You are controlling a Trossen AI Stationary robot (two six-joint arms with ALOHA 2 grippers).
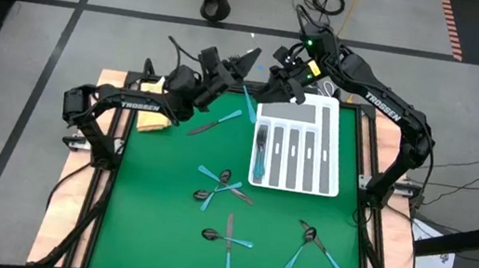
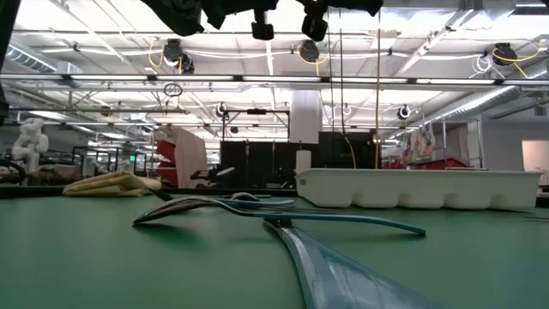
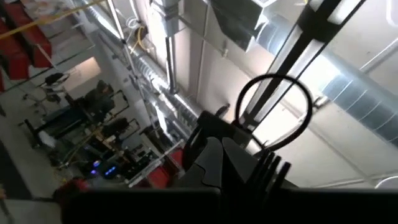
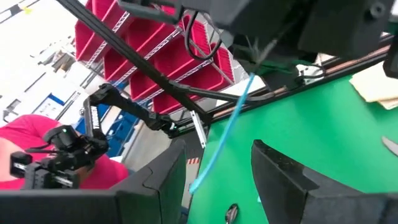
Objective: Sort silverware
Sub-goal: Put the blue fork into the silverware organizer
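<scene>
My left jaws clamp a blue-handled utensil, its long handle pointing down between my right jaws, which stand apart, ready.

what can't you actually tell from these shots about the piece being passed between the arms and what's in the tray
- Held piece: right wrist view shows only its blue handle; the head is hidden in the left gripper, so fork, knife or spoon is unclear.
- Right gripper: open, but high view is too small to show whether it touches the handle.
- Tray: low view shows only its wall; contents hidden.
- Tray contents, high view: a fork is visible in the leftmost slot.
</scene>
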